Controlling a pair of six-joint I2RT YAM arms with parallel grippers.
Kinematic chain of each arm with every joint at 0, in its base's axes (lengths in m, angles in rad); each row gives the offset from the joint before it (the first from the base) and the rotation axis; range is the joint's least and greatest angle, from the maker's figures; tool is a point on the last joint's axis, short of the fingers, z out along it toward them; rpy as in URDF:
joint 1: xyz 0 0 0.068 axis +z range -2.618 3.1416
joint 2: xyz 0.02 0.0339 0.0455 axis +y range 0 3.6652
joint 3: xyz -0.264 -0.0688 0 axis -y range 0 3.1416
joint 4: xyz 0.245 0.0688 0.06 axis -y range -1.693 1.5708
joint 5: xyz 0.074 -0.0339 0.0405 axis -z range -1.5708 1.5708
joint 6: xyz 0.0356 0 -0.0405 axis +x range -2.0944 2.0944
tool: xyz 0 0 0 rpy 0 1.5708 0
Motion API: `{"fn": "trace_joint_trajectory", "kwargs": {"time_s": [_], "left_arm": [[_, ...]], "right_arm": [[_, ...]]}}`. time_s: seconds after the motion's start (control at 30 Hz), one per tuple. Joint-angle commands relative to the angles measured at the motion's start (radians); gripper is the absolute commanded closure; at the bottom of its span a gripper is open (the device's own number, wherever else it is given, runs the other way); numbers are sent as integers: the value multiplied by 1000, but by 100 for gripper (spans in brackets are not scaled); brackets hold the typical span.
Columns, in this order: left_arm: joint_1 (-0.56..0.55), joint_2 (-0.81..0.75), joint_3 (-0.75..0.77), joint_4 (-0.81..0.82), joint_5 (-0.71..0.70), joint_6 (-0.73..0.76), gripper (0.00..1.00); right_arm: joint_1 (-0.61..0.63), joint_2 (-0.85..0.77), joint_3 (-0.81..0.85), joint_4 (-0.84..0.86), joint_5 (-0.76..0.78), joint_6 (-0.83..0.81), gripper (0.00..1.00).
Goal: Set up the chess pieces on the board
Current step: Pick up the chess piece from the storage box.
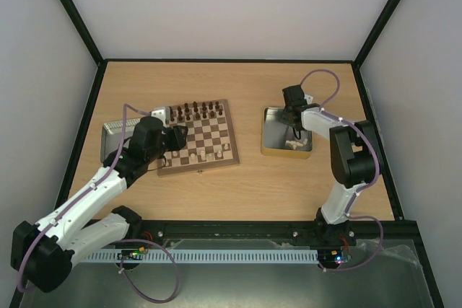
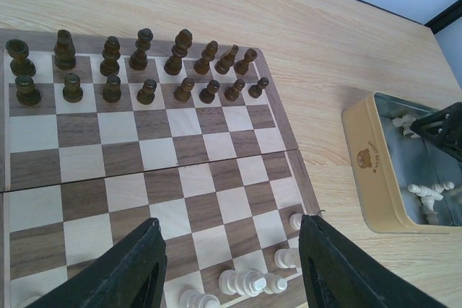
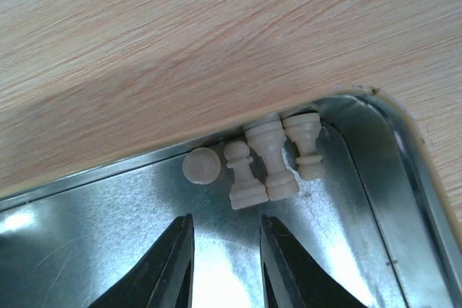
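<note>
The board [image 1: 216, 126] lies left of the table's centre, with dark pieces along its far rows. A few cream chess pieces [image 2: 247, 280] stand or lie on its near right squares. My left gripper [image 2: 231, 268] hovers open over them, its fingers [image 2: 137, 272] wide apart and holding nothing. More cream chess pieces [image 3: 247, 176] lie in a corner of the gold tin [image 1: 268, 151]. My right gripper [image 3: 226, 250] is low inside that tin, just short of them. Its jaws stand narrowly apart with nothing between them.
Dark brown pieces [image 2: 144, 70] fill the board's two far rows. A second metal tin [image 1: 114, 130] lies left of the board, partly behind my left arm. The gold tin [image 2: 368, 171] sits right of the board with bare wooden table between.
</note>
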Motion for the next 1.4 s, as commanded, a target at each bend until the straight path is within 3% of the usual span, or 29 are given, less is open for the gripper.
{"fn": "trace_joint_trajectory", "kwargs": {"time_s": [0.0,0.4,0.67,1.0,1.2,1.37], "left_arm": [[3,7,-13,23,13,11,47],[3,30,-10,27,28,10,47],[4,36,-7,29,31,11,48],[4,46,-2,28,35,13,47],[4,43,-6,23,34,11,48],[4,43,-8,23,36,8,48]], "right_arm": [[-5,42,47,-33,79,-47,76],[-20,90,37,19,41,-116,81],[-24,71,30,53,36,-172,73],[-31,102,27,86,23,-216,71],[-37,102,9,92,-13,-205,80],[-38,94,-3,77,-40,-187,80]]}}
